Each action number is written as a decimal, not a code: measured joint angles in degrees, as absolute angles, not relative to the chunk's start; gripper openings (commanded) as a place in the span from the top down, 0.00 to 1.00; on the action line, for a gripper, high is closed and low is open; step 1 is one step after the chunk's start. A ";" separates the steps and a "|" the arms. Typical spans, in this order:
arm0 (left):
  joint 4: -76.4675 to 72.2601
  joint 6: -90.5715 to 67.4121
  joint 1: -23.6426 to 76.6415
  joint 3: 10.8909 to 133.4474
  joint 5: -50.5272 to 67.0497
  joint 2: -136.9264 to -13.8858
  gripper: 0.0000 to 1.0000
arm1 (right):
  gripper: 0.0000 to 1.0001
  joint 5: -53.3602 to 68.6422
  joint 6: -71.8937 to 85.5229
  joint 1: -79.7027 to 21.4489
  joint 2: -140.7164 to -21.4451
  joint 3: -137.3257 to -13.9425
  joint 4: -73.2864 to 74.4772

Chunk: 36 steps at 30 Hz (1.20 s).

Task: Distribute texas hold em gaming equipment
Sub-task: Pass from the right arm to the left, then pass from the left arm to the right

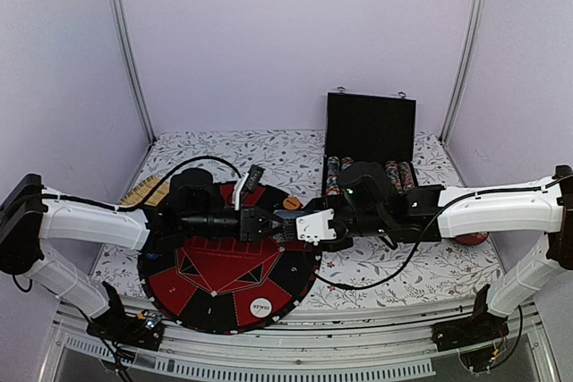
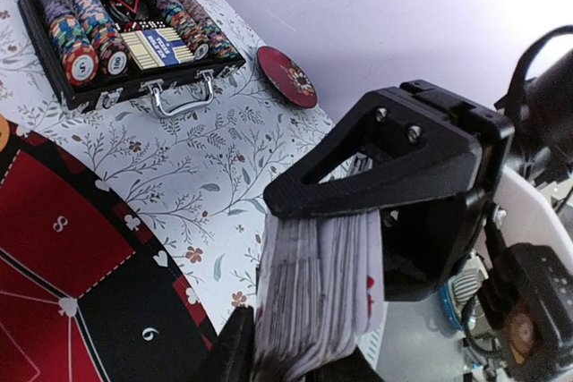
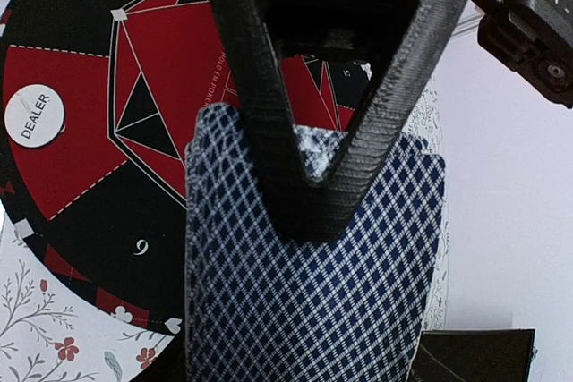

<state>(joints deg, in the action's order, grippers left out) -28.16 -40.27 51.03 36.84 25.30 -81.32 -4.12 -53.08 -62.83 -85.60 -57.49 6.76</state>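
Observation:
A thick deck of playing cards (image 2: 313, 284) with blue-and-white diamond backs (image 3: 304, 310) hangs over the round red-and-black mat (image 1: 224, 279), between both grippers. My left gripper (image 2: 309, 351) has a finger on each side of the deck's near end, where the cards splay a little. One finger of my left gripper lies flat on the top card's back; the other finger is hidden behind the deck. In the top view the left gripper (image 1: 267, 223) and right gripper (image 1: 301, 225) meet tip to tip. The white DEALER disc (image 1: 260, 307) lies on the mat's near edge, and an orange disc (image 1: 292, 203) at its far edge.
An open black case (image 1: 369, 131) with rows of chips (image 2: 76, 29) stands on the flowered cloth behind the right arm. A round red coaster-like disc (image 2: 286, 76) lies near the right forearm. A wooden object (image 1: 148, 192) sits at the far left. White walls close in the table.

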 measured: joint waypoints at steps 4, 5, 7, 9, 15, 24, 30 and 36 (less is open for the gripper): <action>-25.43 -39.07 51.16 38.22 24.49 -81.28 0.68 | 0.51 -3.42 -52.31 -62.22 -85.60 -57.49 6.81; -24.53 -38.72 51.22 38.54 24.01 -81.14 0.68 | 0.51 -3.03 -52.14 -62.04 -85.60 -57.49 6.81; -23.24 -37.93 51.27 38.83 23.22 -80.55 0.69 | 0.51 -2.66 -51.77 -61.73 -85.60 -57.49 6.81; -22.20 -37.50 51.31 38.92 22.59 -79.72 0.73 | 0.52 -2.26 -51.40 -61.52 -85.60 -57.49 6.76; -20.95 -36.73 51.31 38.98 22.09 -79.42 0.91 | 0.51 -1.39 -50.94 -61.47 -85.60 -57.49 6.90; -21.93 -37.36 51.27 39.33 23.83 -80.31 1.00 | 0.09 -0.69 -50.37 -61.30 -85.60 -57.49 7.99; -23.57 -38.52 51.35 38.96 25.17 -80.09 1.00 | 0.01 -0.47 -49.82 -60.84 -85.52 -57.47 4.34; -25.63 -40.27 51.20 38.41 25.28 -78.04 1.00 | 0.01 1.28 -47.57 -60.31 -81.47 -55.37 1.15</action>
